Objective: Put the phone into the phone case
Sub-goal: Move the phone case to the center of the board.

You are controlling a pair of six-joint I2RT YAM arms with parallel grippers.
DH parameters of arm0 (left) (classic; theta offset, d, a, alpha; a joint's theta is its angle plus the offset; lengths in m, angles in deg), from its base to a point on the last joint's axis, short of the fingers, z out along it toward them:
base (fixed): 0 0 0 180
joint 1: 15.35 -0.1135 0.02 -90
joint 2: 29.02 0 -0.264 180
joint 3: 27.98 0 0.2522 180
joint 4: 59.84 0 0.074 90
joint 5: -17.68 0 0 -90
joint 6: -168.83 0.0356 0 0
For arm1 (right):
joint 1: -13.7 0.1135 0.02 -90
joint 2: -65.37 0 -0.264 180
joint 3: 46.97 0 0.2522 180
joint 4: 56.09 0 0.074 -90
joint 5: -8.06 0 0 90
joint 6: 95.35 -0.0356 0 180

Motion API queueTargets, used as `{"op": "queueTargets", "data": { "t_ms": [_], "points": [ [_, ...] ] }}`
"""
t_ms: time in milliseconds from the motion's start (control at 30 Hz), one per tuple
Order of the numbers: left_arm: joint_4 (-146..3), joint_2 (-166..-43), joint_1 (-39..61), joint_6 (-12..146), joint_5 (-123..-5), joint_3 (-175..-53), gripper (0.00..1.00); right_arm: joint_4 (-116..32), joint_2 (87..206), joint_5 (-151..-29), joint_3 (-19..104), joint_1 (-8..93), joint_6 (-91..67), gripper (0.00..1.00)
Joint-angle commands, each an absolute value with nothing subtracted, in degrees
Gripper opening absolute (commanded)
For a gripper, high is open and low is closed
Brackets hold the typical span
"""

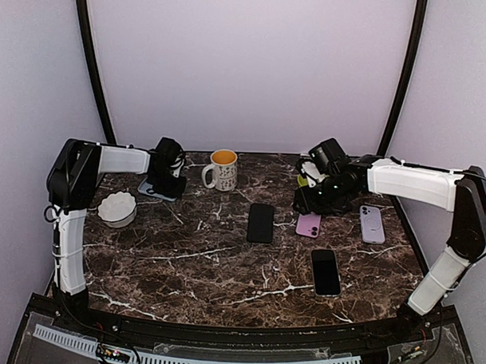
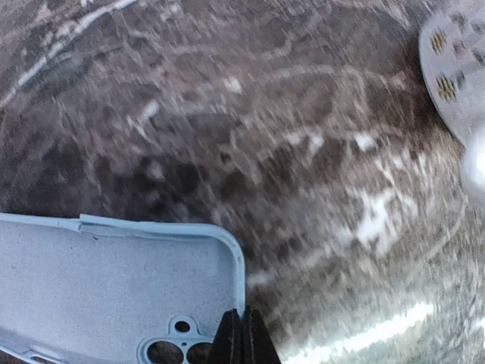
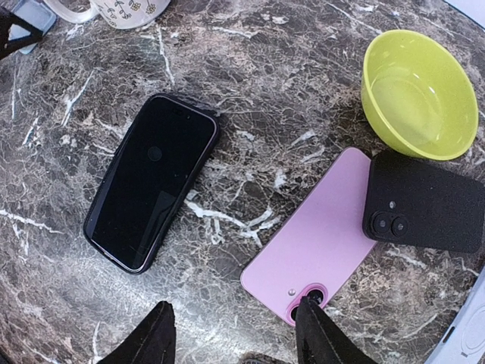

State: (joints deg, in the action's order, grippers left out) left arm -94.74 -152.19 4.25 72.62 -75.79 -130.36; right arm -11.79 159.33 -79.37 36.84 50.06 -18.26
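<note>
A light blue phone case (image 2: 114, 288) lies inside-up at the back left of the table, its camera cutouts showing. My left gripper (image 2: 244, 337) is shut, with the fingertips pinched at the case's right rim; from above it (image 1: 165, 182) stands over the case (image 1: 151, 189). A pink phone (image 3: 322, 239) lies back-up under my right arm. My right gripper (image 3: 239, 341) hangs open well above the table, and its right finger (image 3: 314, 330) is at the phone's camera corner. From above, that gripper (image 1: 310, 202) hovers over the pink phone (image 1: 308, 225).
A black phone in a dark case (image 3: 151, 182) lies left of the pink one, and a black case (image 3: 428, 201) and a green bowl (image 3: 417, 91) lie to its right. Also on the table are a mug (image 1: 222, 170), a white bowl (image 1: 117, 209), a second black phone (image 1: 325, 272) and a lilac phone (image 1: 372, 224).
</note>
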Motion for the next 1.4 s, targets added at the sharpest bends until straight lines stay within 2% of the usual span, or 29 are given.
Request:
{"op": "queueTargets", "data": {
  "t_ms": [0,267,433,667,933,1000,1033,1200,1267,1367],
  "points": [
    [-94.7,-142.58,8.89,72.69,-73.85,-120.64,0.0,-11.7,155.92,-79.13,36.17,50.16,-18.46,0.55],
    [-93.83,-129.2,17.43,63.72,-73.95,-106.71,0.0,-11.57,154.73,-79.47,36.4,50.17,-18.52,0.55],
    [-93.88,-124.7,26.87,59.71,-72.75,-101.92,0.0,-11.56,154.11,-79.42,36.08,50.15,-19.13,0.55],
    [-98.33,-128.82,41.88,57.31,-70.23,-106.43,0.0,-11.49,153.53,-79.83,35.79,50.22,-19.85,0.55],
    [-102.24,-138.13,47.46,59.88,-67.17,-114.49,0.0,-10.84,152.66,-79.75,35.22,50.33,-20.21,0.55],
    [-102.65,-138.47,47.57,60.7,-64.88,-116.63,0.08,-10.63,152.8,-79.88,35.1,50.35,-20.23,0.55],
    [-102.89,-138.36,47.58,61.07,-64.29,-117.33,0.18,-10.62,152.89,-79.99,35.09,50.35,-20.21,0.55],
    [-109.49,-137.41,47.42,66.34,-62.69,-124.8,0.49,-10.41,153.63,-80.7,35.46,50.8,-20.89,0.55],
    [-111.42,-136.1,46.48,67.89,-64.92,-126.04,0.53,-10.97,153.66,-81.1,35.1,51.36,-21.84,0.55],
    [-111.11,-134.04,40.68,66.91,-67.17,-124.77,0.53,-13.16,153.78,-83.27,33.68,53.58,-22.66,0.54]
  ]
}}
